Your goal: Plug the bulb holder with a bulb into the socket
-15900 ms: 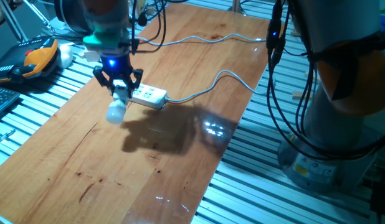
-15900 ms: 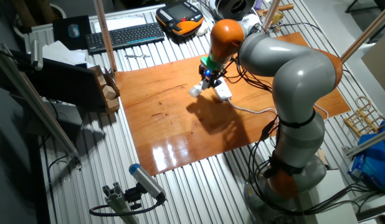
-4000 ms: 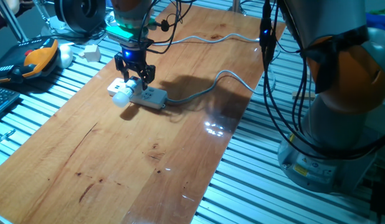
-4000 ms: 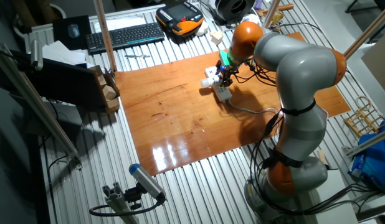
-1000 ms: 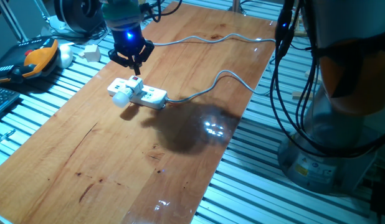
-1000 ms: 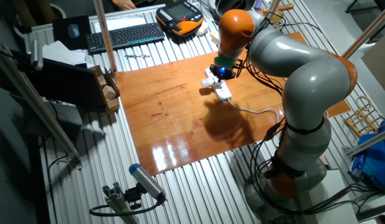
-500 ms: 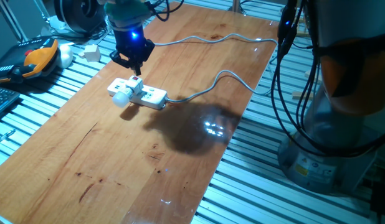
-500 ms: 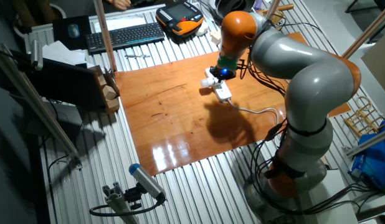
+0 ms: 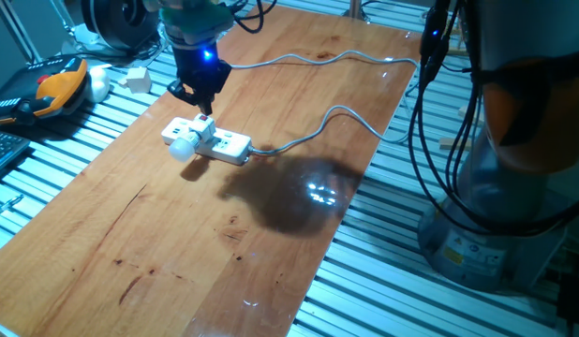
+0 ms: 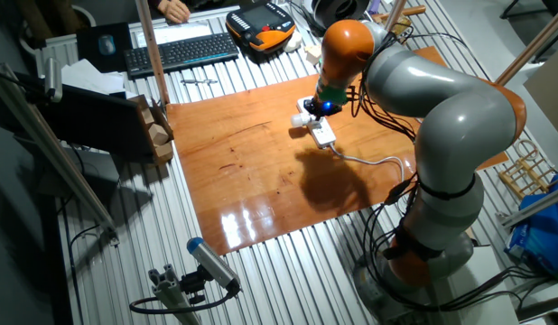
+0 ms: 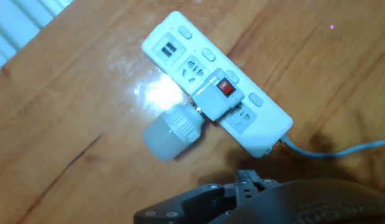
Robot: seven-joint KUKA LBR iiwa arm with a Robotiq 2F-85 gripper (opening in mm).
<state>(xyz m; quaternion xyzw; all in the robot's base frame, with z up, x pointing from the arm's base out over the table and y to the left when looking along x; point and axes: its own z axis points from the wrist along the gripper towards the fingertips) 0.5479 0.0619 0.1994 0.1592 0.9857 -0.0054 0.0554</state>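
The socket, a long white power strip (image 9: 224, 144) with a grey cable (image 9: 313, 131), lies on the wooden table. The bulb holder (image 9: 203, 130) with its red rocker switch (image 11: 225, 88) sits plugged into one of the strip's middle outlets. The bulb (image 9: 182, 148) sticks out sideways over the table. In the hand view the strip (image 11: 180, 43), holder (image 11: 214, 99) and bulb (image 11: 164, 134) lie just below. My gripper (image 9: 200, 94) hangs above the holder, apart from it, shut and empty. It also shows in the other fixed view (image 10: 323, 106).
The wooden board (image 9: 177, 243) lies on a slatted metal table. An orange and black pendant (image 9: 60, 89) and small white items (image 9: 135, 80) lie at the back left. A keyboard (image 10: 180, 51) lies beyond the board. The arm's base (image 10: 423, 253) and cables stand at the right.
My gripper has shifted slightly and turned well round above the strip. The holder with the bulb stays in the strip and has not moved.
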